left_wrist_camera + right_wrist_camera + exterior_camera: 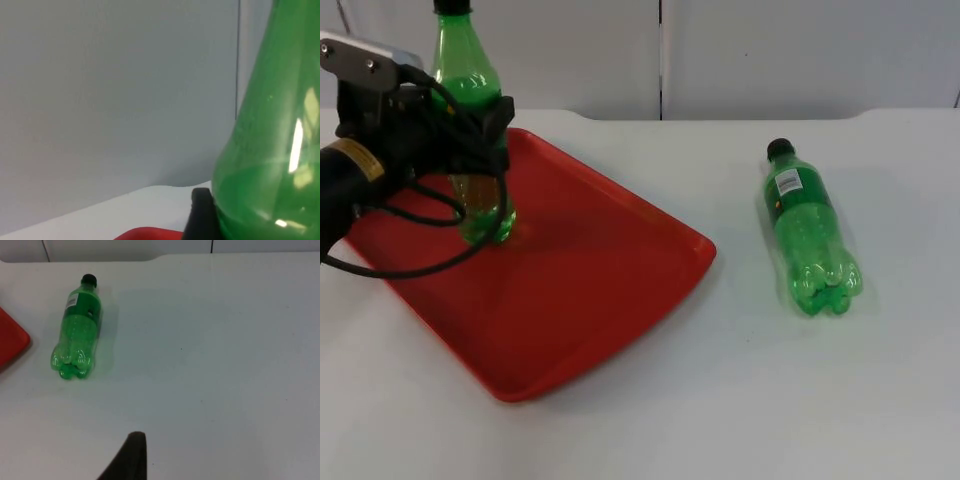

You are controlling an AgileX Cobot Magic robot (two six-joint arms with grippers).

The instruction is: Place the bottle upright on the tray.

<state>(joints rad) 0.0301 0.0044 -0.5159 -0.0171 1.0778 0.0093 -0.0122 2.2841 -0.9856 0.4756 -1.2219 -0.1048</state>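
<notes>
Standing upright near the left, far end of the red tray, a green bottle is resting with its base on the tray floor, close to the tray's far-left rim. The left pincer is closing around this bottle's middle from the left side, gripping it; in the left wrist view the bottle's green body is pressing against one black fingertip, with a sliver of the tray's rim below and the grey wall behind. The tray is lying at an angle on the white desk, its near corner pointing toward the front edge and its right corner reaching toward the middle of the desk. Most of the tray floor to the right of the standing bottle is lying bare.

Moving right, a strip of open desk is separating the tray's right corner from a second green bottle, which is lying on its side, black cap toward the wall and base toward the front. In the right wrist view this lying bottle is sitting just beyond the tray's corner, with wide bare desk around it. The right pincer is waiting above the desk, and I cannot tell how its fingers stand.
</notes>
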